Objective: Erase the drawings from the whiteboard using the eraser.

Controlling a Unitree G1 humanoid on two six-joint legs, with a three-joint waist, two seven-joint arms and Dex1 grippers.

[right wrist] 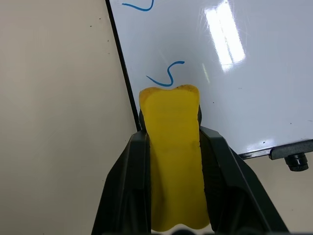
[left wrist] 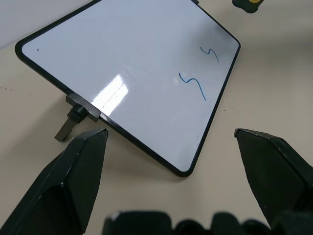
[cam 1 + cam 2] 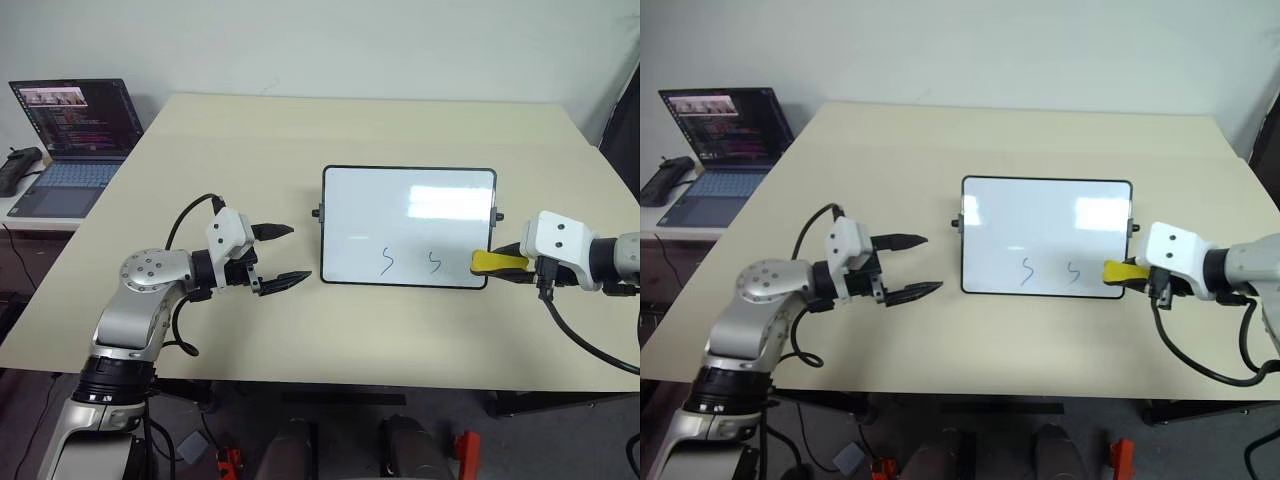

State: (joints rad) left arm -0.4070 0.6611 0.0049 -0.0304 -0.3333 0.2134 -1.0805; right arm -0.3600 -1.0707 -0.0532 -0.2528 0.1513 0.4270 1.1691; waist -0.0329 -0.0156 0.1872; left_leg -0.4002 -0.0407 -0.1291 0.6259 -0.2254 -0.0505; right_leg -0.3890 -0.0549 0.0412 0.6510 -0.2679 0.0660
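The whiteboard (image 3: pixel 408 226) stands in the middle of the tan table, black-framed with small knobs on its short sides. Two blue squiggly drawings, one (image 3: pixel 387 262) and another (image 3: pixel 434 263), sit near its lower edge. My right gripper (image 3: pixel 505 263) is shut on the yellow eraser (image 3: pixel 493 263), whose tip hangs over the board's lower right corner, just right of the nearer drawing (image 1: pixel 166 76). My left gripper (image 3: pixel 283 256) stands open, apart from the board's left edge, pointing at it with nothing between its fingers (image 2: pixel 73 181).
An open laptop (image 3: pixel 70 140) stands on a side desk at the far left, with a dark object (image 3: pixel 18 166) beside it. The tan table (image 3: pixel 300 140) stretches bare behind the board, and its front edge runs close below both arms.
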